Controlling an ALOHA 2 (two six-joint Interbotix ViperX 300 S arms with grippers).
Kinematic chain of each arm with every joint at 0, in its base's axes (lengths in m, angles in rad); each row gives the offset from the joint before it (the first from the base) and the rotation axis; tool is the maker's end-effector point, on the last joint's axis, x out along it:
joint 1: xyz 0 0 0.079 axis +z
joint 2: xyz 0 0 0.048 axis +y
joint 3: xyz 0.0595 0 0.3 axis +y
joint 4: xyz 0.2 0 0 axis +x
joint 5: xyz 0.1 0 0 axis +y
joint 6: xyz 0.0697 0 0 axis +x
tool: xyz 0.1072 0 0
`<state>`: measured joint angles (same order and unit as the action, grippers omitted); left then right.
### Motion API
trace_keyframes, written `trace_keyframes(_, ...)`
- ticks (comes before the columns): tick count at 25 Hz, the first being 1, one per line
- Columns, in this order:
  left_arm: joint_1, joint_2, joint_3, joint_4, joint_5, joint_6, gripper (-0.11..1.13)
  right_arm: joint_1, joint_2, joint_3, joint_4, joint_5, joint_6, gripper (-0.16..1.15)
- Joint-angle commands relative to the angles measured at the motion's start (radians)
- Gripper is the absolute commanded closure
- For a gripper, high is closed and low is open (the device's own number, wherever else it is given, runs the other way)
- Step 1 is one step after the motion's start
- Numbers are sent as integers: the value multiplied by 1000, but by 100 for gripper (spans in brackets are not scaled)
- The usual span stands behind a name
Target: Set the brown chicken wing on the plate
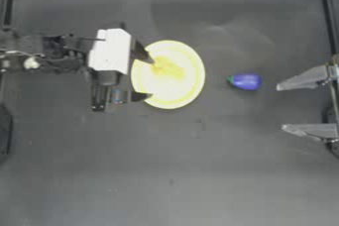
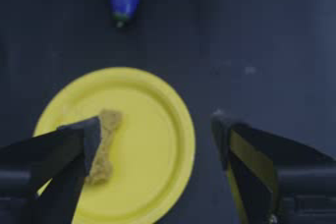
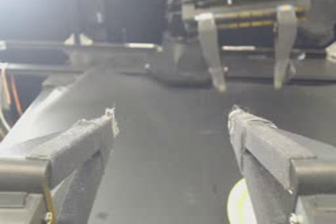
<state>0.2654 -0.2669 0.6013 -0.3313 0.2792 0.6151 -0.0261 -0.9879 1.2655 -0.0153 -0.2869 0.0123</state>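
Looking straight down from above, the left gripper (image 1: 143,78) hangs at the near rim of the plate (image 1: 189,88), its jaws spread wide and holding nothing, while the brown chicken wing (image 1: 168,70) lies on the plate just ahead of the upper fingertip; a blue toy (image 1: 246,82) sits on the table beyond the plate's far side, well apart from it. The right gripper (image 1: 286,108) waits parked at the table's right edge, also wide open and empty. In the left wrist view the wing (image 2: 105,147) rests flat inside the plate (image 2: 164,120), touching or just beside one jaw. I judge the placing done, so the claw should lift straight away without brushing the wing. The right wrist view shows only a sliver of plate (image 3: 234,203) past its jaws.
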Motion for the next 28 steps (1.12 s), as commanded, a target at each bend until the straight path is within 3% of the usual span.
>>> trace_keyframes(1,-32,-87,48,-46,-72,8,4,0,3,-11,-3,-5,-3,0)
trace_keyframes(22,-156,-387,344,-186,-337,6,4,0,3,-11,-6,-5,-6,0)
trace_keyframes(28,-169,-443,399,-219,-368,5,4,0,5,-9,-6,-6,-6,0)
